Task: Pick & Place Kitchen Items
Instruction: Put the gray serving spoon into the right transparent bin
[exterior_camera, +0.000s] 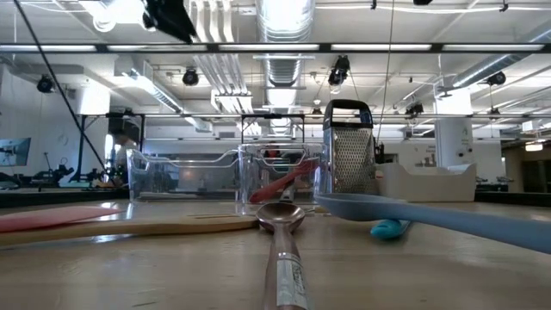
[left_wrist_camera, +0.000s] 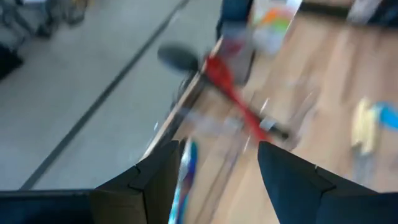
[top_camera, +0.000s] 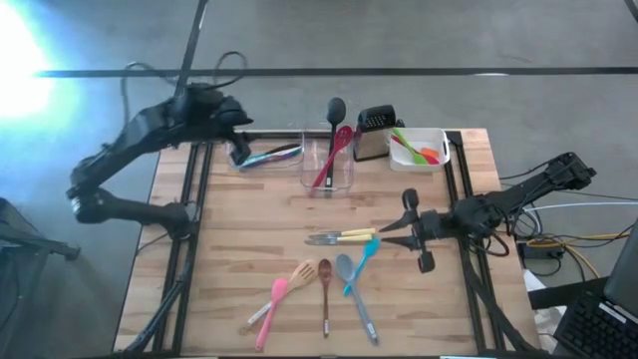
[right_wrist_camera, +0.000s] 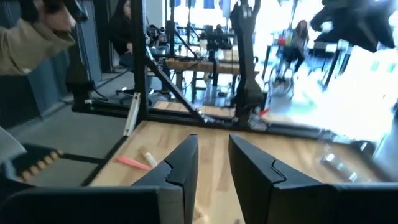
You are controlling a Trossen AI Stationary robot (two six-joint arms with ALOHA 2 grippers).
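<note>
We count five spoons near us, two knives mid-bench. Left claw open over a far tub; right claw open, empty.

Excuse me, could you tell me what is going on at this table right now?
A two-armed robot is sorting kitchen utensils. The left pincer hovers open at the table's far left over a blue-handled utensil, beside the clear tub holding a red spoon. The right pincer is open near the yellow-handled knives. Neither holds anything.
</note>
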